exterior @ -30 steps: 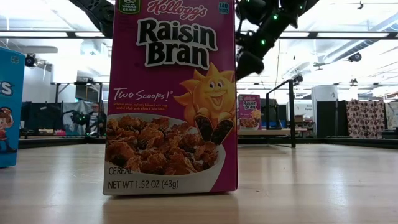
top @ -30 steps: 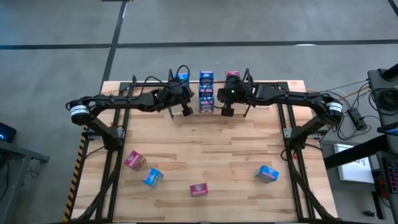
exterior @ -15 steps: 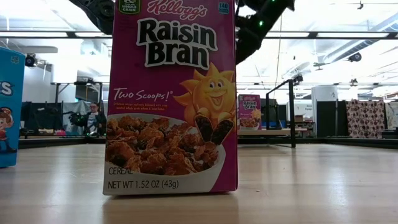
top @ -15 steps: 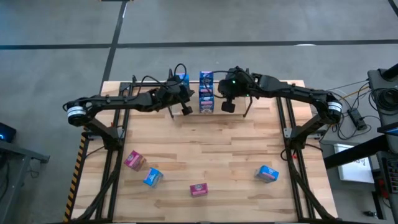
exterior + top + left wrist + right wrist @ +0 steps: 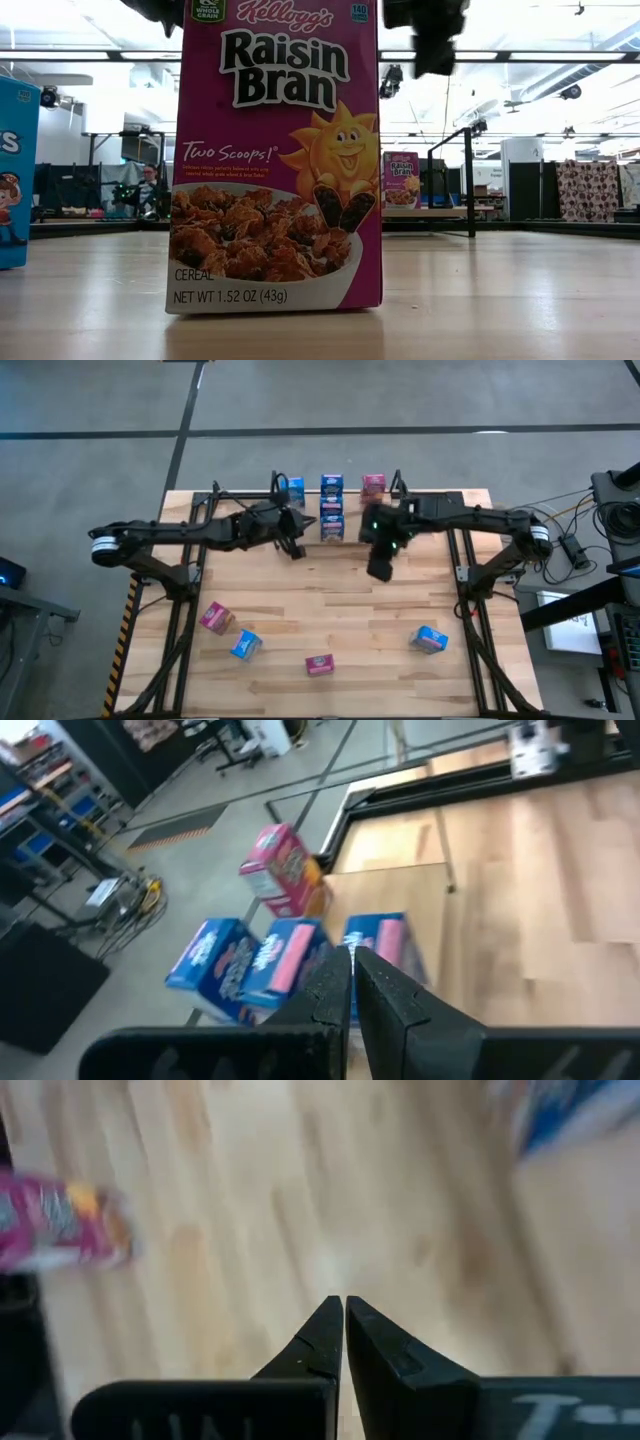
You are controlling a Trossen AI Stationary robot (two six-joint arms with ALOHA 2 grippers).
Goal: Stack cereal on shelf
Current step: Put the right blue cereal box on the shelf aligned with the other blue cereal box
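Observation:
The shelf (image 5: 392, 488) stands at the table's far edge. It holds a blue cereal box (image 5: 294, 488), a front-to-back row of blue boxes (image 5: 331, 508) and a pink box (image 5: 373, 483). Several loose boxes lie near the front edge: pink (image 5: 215, 618), blue (image 5: 245, 645), pink (image 5: 319, 664) and blue (image 5: 430, 639). My left gripper (image 5: 297, 550) hangs shut and empty just in front of the shelf's left part. In its wrist view the shut fingers (image 5: 350, 970) point at the shelved boxes (image 5: 285, 955). My right gripper (image 5: 380, 568) is shut and empty over bare wood (image 5: 343, 1315), tipped downward.
Black frame tubes (image 5: 180, 610) (image 5: 470, 610) run along both table sides. In the low view a pink Raisin Bran box (image 5: 278, 160) stands upright close to the camera, with a blue box (image 5: 15, 170) at its left. Bare wood lies between the shelf and the loose boxes.
Both shut grippers have drawn back from the shelf and risen. The left one went toward the table's near edge. The right one swung toward the near edge, rolled and tipped steeply downward. No box has moved.

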